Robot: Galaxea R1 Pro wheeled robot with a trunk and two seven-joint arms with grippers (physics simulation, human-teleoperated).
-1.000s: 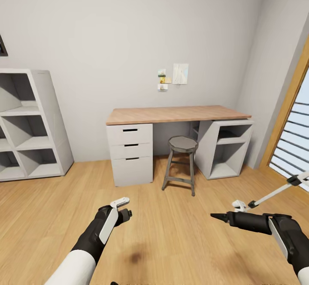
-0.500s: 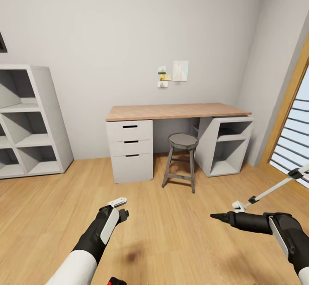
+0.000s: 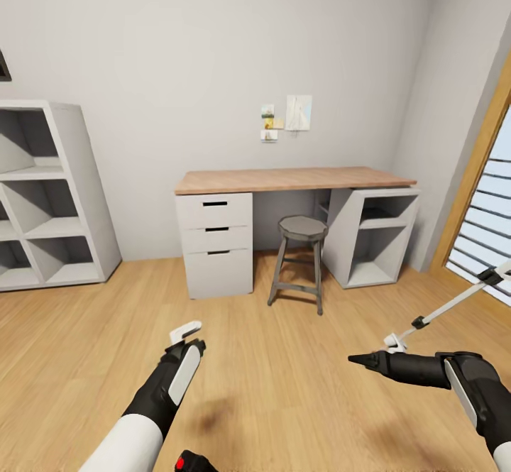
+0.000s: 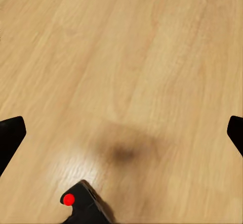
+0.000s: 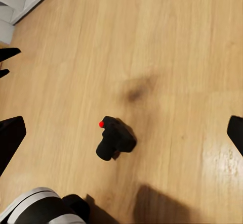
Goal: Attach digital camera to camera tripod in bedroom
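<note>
light wood floor (image 3: 284, 387) ran across the room to a pale wall. the digital camera (image 5: 115, 139) lay on that floor, alone on bare boards, with its red button at one upper corner and its lens barrel reaching out from the body the opposite way; in the head view it (image 3: 193, 462) peeked in at the bottom edge, just ahead of the robot, between the two arms and nearer the left one. the left wrist view caught its corner (image 4: 83, 204) low down, beside a dark shadow patch on the boards.

the left tool (image 3: 188, 337) hung above the floor ahead of the camera, its dark fingers set wide apart at the edges of its wrist view. the right tool (image 3: 365, 360) pointed inward over the floor, its fingers likewise spread wide in its own view.

just beyond the right tool, a leg of the camera tripod (image 3: 443, 309) slanted up toward the window (image 3: 482, 223) at the right edge. farther off stood a wood-topped table (image 3: 291, 179) with white drawers (image 3: 216, 243), a grey stool (image 3: 299, 262) tucked before it, and a white cube shelf (image 3: 46, 195) on the left.
</note>
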